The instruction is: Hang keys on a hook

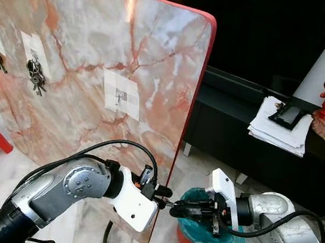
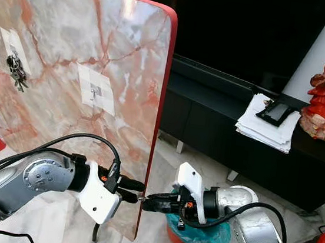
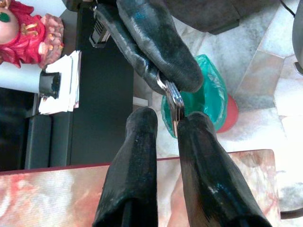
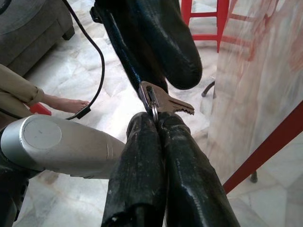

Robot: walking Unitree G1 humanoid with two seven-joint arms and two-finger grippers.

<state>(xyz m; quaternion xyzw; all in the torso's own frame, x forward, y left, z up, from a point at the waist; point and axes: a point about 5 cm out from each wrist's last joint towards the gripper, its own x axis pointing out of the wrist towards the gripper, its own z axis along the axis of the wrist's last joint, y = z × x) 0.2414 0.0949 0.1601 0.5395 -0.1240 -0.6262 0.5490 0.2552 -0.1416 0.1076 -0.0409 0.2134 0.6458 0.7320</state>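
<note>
Low beside a leaning pink marble board (image 1: 99, 60), the right gripper (image 4: 154, 116) is clamped on small silver keys on a ring (image 4: 163, 101). The left gripper (image 3: 166, 124) is parted around them. Best to close fully before releasing; the empty white hook pad (image 1: 121, 96) waits above.

Hands (image 1: 167, 204) meet before board (image 1: 99, 60); bin (image 1: 196, 232) behind; cabinet (image 1: 238, 136) right.
</note>
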